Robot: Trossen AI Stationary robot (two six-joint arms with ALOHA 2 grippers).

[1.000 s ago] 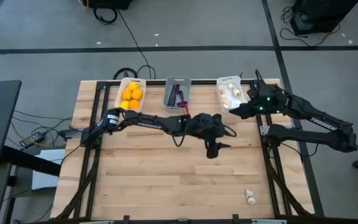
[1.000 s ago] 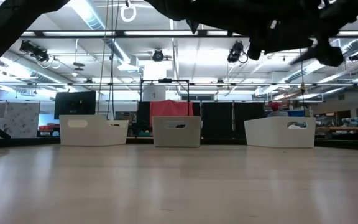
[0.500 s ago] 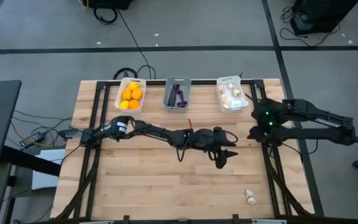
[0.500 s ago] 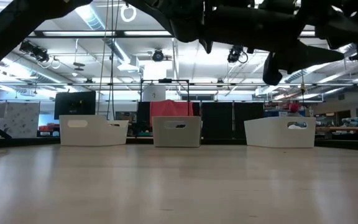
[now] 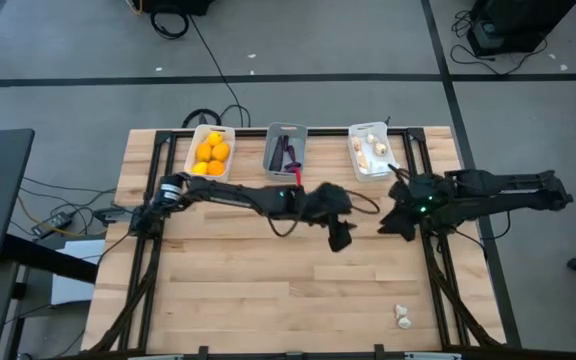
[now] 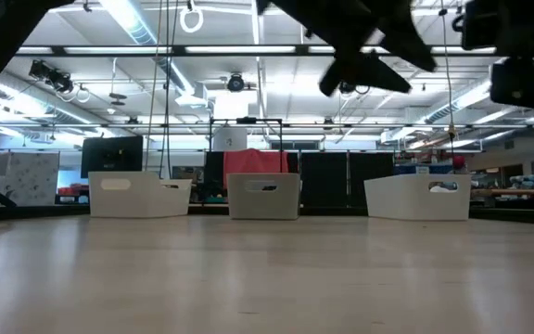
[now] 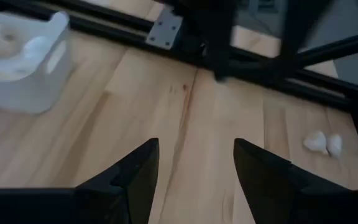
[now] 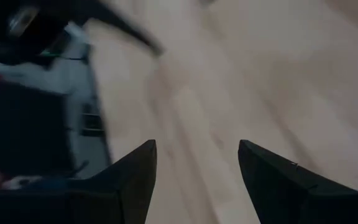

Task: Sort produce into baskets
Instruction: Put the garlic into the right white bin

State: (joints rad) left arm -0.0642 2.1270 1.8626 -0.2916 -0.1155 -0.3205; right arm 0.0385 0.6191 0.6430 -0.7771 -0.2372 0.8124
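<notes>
Oranges (image 5: 211, 153) fill the left white basket (image 5: 200, 135); purple pieces (image 5: 288, 155) lie in the grey basket (image 5: 273, 150) beside it, garlic bulbs (image 5: 373, 152) in the right white basket (image 5: 357, 164). Both the left hand (image 7: 194, 180) and the right hand (image 8: 196, 180) are released, grasping nothing.

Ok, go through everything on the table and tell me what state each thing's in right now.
Left basket: holds orange fruits.
Middle basket: holds purple pieces.
Right basket: holds garlic bulbs.
Loose garlic: on the table, unsorted.
Left gripper: open, empty.
Right gripper: open, empty.
</notes>
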